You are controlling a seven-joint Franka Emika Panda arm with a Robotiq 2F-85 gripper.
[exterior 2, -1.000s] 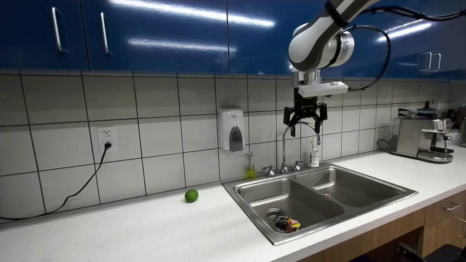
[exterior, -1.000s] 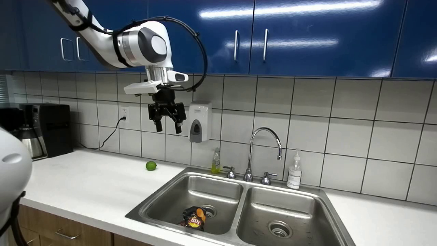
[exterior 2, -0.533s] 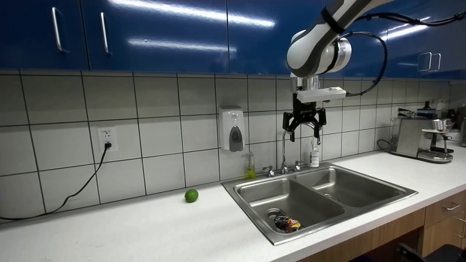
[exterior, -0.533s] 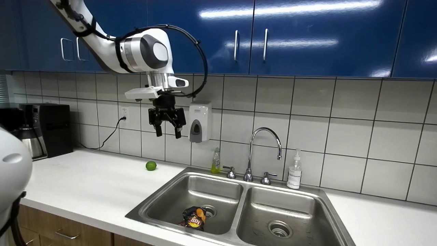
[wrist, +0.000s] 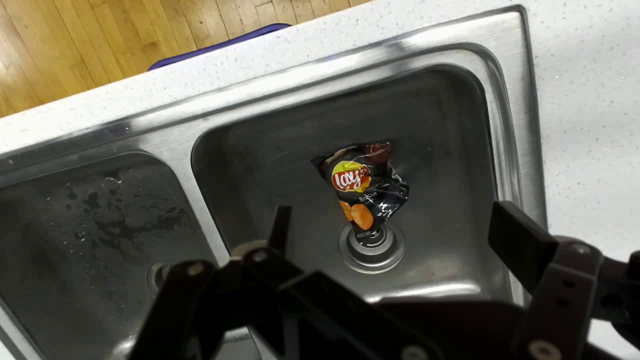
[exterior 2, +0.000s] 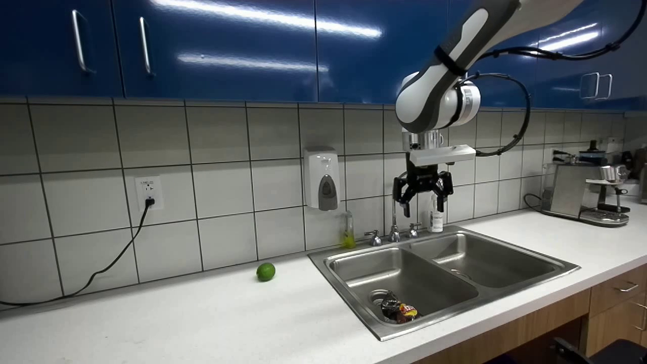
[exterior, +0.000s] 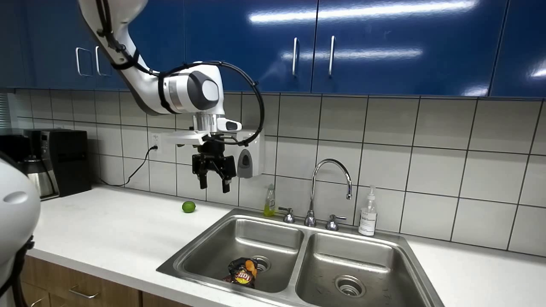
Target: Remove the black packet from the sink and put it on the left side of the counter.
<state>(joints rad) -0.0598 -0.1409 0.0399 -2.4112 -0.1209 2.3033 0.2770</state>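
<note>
"What loomed largest?"

"The blue cabinets (exterior: 405, 55), high above the back of the sink (wrist: 440, 175). After them came the white counter (exterior 2: 192, 323), which ran out on both sides of the sink."

"And the robot?"

"Its white arm (exterior: 181, 91) reached in from above, and the black gripper (exterior: 214, 187) hung pointing down, well higher than the sink."

"How were its fingers (wrist: 520, 245)?"

"Spread wide. In the wrist view the black packet (wrist: 372, 187) showed in the gap between them, farther down."

"So where did the packet lie?"

"On the floor of the sink, in the left-hand compartment as both exterior views had it, crumpled, Lay's logo (wrist: 351, 176) showing, one end overlapping the drain (wrist: 375, 261) in the wrist view."

"Anything smaller?"

"A green lime (exterior: 188, 207), on the counter near the sink's rear corner, on the packet's side."
</note>
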